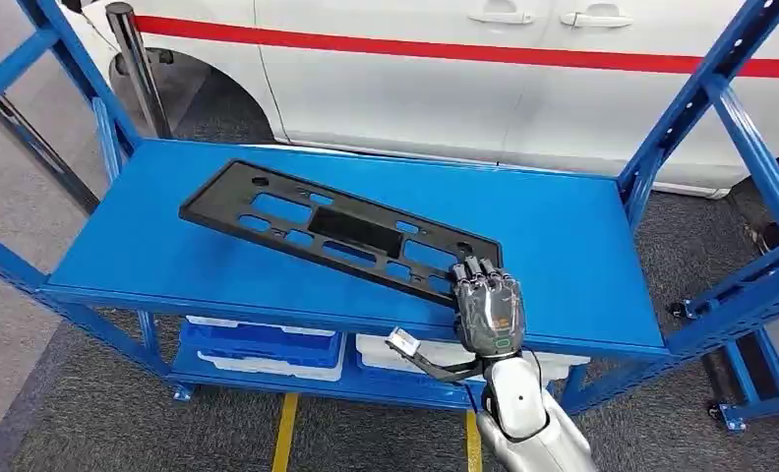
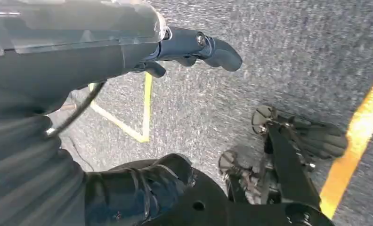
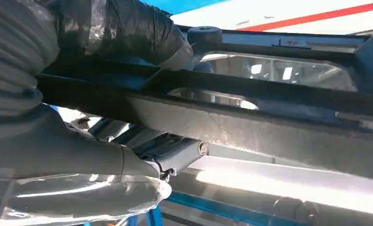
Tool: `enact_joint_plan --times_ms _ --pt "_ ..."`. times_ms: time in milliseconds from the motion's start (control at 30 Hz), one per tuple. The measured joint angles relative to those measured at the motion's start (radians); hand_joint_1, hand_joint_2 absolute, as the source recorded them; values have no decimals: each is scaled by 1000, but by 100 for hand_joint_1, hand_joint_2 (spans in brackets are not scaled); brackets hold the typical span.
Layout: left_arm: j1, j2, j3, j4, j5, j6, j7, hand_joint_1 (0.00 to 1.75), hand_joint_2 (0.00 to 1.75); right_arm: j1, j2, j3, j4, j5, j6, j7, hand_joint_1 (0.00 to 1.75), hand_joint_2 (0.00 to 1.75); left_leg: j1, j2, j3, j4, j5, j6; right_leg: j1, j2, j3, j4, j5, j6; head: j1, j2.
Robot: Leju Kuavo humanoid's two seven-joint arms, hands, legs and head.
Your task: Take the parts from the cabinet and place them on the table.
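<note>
One long black plastic panel [image 1: 336, 231] with rectangular cut-outs lay slantwise across the top shelf of the blue metal rack [image 1: 582, 246], its far end toward the back left and its near end at the front edge. The right hand [image 1: 486, 307] gripped that near end, dark fingers [image 1: 479, 272] curled over the top of the panel. From the right wrist, the thumb [image 3: 128, 33] pressed on one side of the panel's edge [image 3: 250, 122] and the fingers [image 3: 175, 153] closed against the other, so the hold was firm. White and blue bins [image 1: 263, 344] sat on the lower shelf beneath. A white car [image 1: 445, 79] with a red stripe stood just behind the rack.

The left hand [image 2: 194, 49] hung over grey carpet [image 2: 288, 52] marked with yellow lines, its fingers partly curled and spread, holding nothing.
</note>
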State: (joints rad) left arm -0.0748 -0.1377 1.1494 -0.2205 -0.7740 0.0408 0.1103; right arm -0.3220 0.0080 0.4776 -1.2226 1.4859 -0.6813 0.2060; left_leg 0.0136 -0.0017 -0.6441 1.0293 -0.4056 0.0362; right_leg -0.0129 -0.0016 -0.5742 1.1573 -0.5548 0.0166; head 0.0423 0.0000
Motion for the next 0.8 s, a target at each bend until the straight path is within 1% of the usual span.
enact_joint_plan --times_ms 33,67,100,133,167,200,233,267,300,333,367,400,433,467,500,533,567,600,633,667,700,733,767,800 --pt "-1 -2 0 0 -2 -1 0 0 175 0 0 -2 -9 0 0 2 173 175 0 0 -4 2 5 -3 1 0 62 -96 24 -8 0 0" --pt "-1 -5 0 0 -3 -2 0 0 175 0 0 -4 -18 0 0 3 173 175 -4 -1 -9 3 11 -10 7 1 84 -140 7 -10 0 0" --pt "-1 -5 0 0 -3 -2 1 0 175 2 2 -6 -25 0 -2 5 173 175 -2 -1 -5 -1 17 -17 12 2 74 -130 31 -11 -1 0" --pt "-2 -5 0 0 -3 -2 2 0 175 0 2 -6 -29 0 -3 8 173 175 -2 -1 -6 0 24 -23 13 3 71 -138 30 -13 0 0" --pt "-2 -6 0 0 -3 -3 2 0 175 0 2 -6 -32 0 -3 11 173 175 -1 -1 -8 -5 32 -30 15 3 65 -133 33 -18 0 0" --pt "2 -6 0 0 -3 -4 3 0 175 2 2 -6 -35 0 -3 12 173 175 -7 -3 -11 -9 42 -37 11 2 57 -140 45 -27 0 0" --pt "-2 -6 1 0 -4 -5 3 0 175 1 2 -6 -36 0 -3 13 173 175 0 -2 -16 2 22 -41 2 -5 52 -145 59 -35 0 0" --pt "-2 -6 0 0 -4 -5 3 0 175 1 3 -6 -36 0 -3 14 173 175 -2 -2 -35 33 -32 -42 1 -4 39 -146 69 -47 -2 0" --pt "-2 -6 0 0 -4 -6 3 0 175 2 5 -6 -36 0 -3 15 173 175 0 -2 -54 94 -97 -46 1 -5 25 -145 79 -51 -3 0" --pt "-1 -6 1 0 -4 -8 3 0 175 3 7 -6 -36 0 -4 15 173 175 1 -2 -72 172 -153 -50 2 -5 11 -144 90 -53 -3 0" --pt "-1 -6 1 0 -4 -8 3 0 175 4 8 -6 -35 0 -3 15 173 175 1 -2 -87 246 -189 -55 3 -5 -4 -142 101 -52 -3 0" --pt "-1 -6 1 0 -5 -8 4 0 175 5 8 -6 -35 0 -4 14 173 175 1 -2 -89 292 -192 -57 3 -6 -19 -140 110 -50 -3 0" --pt "-1 -6 1 0 -5 -8 4 0 175 6 8 -6 -34 0 -4 10 173 175 1 -2 -73 297 -170 -58 3 -7 -34 -136 118 -49 -3 0" --pt "-1 -6 1 0 -6 -9 4 0 175 6 9 -6 -33 -1 -3 0 173 175 2 -2 -33 260 -133 -57 3 -8 -51 -130 126 -46 -4 0" --pt "-2 -6 1 0 -6 -11 4 0 175 7 11 -6 -32 -3 -3 -10 173 175 2 -2 23 188 -100 -55 2 -8 -64 -124 132 -43 -4 0" --pt "-3 -6 1 0 -5 -12 3 0 175 7 13 -7 -32 -4 -4 -22 173 175 2 -2 91 97 -89 -50 2 -7 -75 -118 138 -40 -4 0" --pt "-6 -6 1 0 -6 -13 3 0 175 7 16 -7 -32 -6 -4 -34 173 175 -1 -3 141 15 -122 -45 5 -7 -83 -113 143 -34 -4 0" --pt "-6 -6 1 0 -5 -14 2 0 175 8 19 -9 -32 -8 -4 -49 173 175 -5 -6 159 -21 -129 -41 7 -7 -86 -109 150 -27 -2 0" --pt "-6 -6 1 0 -5 -14 2 0 175 10 22 -11 -32 -11 -4 -59 173 175 -7 -5 148 -18 -124 -38 6 -9 -85 -113 158 -20 -2 0" --pt "-7 -6 1 0 -5 -14 2 0 175 10 26 -12 -32 -11 -4 -65 173 175 -9 -5 145 -15 -121 -33 5 -9 -86 -117 166 -15 -3 0" --pt "-8 -6 1 0 -5 -14 2 0 175 11 27 -12 -32 -11 -4 -70 173 175 -9 -4 140 -18 -114 -24 6 -8 -86 -120 174 -8 -2 0" --pt "-6 -10 1 0 -5 -14 2 0 175 12 27 -13 -31 -11 -4 -71 173 175 2 1 135 -27 -98 -15 6 -4 -93 -116 172 -3 -2 0" --pt "-8 -10 1 0 -5 -14 2 0 175 14 27 -16 -30 -11 -4 -71 173 175 1 4 123 -28 -85 -4 3 -1 -104 -96 126 0 -2 0" --pt "-9 -10 1 0 -5 -13 2 0 175 14 27 -19 -30 -12 -4 -71 173 175 1 5 108 -27 -71 5 1 0 -121 -42 55 3 0 0"
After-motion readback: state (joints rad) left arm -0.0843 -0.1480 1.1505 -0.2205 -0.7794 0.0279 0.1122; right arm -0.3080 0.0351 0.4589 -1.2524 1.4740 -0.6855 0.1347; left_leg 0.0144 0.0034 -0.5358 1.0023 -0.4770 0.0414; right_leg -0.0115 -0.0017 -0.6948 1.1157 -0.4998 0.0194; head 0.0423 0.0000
